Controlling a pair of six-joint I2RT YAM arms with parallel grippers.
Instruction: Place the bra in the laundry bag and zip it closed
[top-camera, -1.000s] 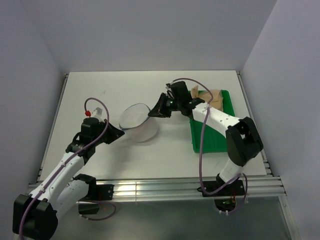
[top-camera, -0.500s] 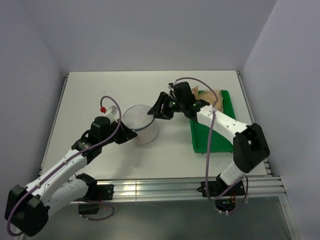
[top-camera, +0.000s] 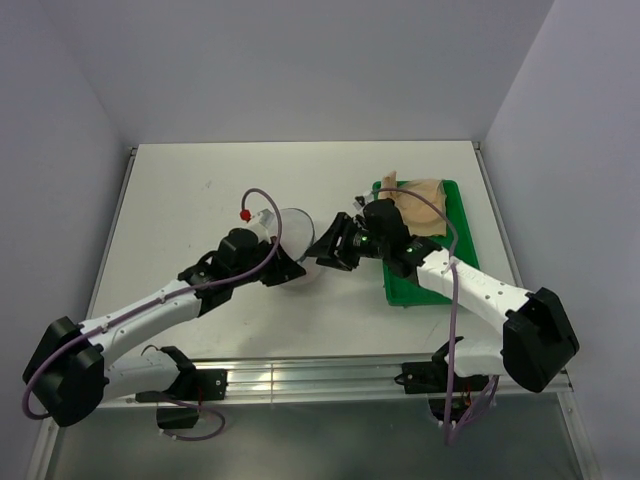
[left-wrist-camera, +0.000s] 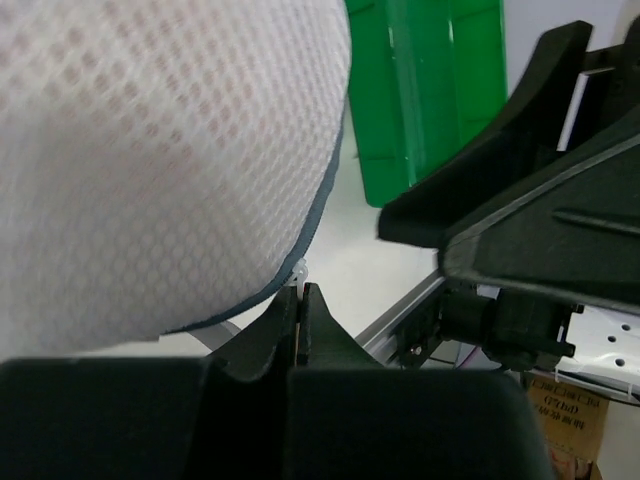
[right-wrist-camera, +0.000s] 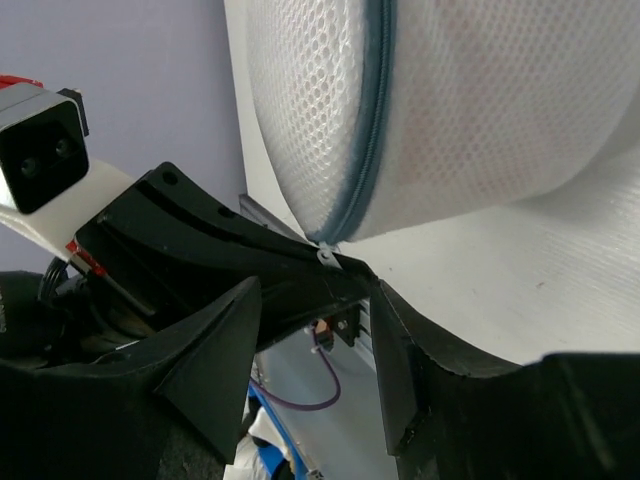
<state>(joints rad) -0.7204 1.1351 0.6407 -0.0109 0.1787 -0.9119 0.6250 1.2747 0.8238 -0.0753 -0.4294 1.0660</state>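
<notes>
Bra (right-wrist-camera: 500, 100) inside: I see pink through laundry bag (top-camera: 293, 240) mesh on tabletop (top-camera: 180, 200) | zip seam (right-wrist-camera: 372, 120) looks closed where visible | left claw (left-wrist-camera: 301, 295) pinched on zip pull (right-wrist-camera: 325, 257) | right claw (right-wrist-camera: 315, 290) wide beside bag | remaining: confirm closure, release.

The table (top-camera: 170, 200) lies open across the upper left and upper middle of the top view, with wide room there, bounded only by the walls (top-camera: 300, 70). At centre the laundry bag (top-camera: 283, 232) stands in the way. The left gripper (top-camera: 296, 276) is pinched at its lower rim, and the right gripper (top-camera: 322, 250), jaws spread, presses in from the right — hardly any gap between the two. The green tray (top-camera: 400, 292) with a tan garment (top-camera: 422, 195) blocks the right side, and the right arm (top-camera: 470, 285) lies over it. The left arm (top-camera: 150, 310) crosses the lower left diagonally — a bare strip of table remains below the bag.
</notes>
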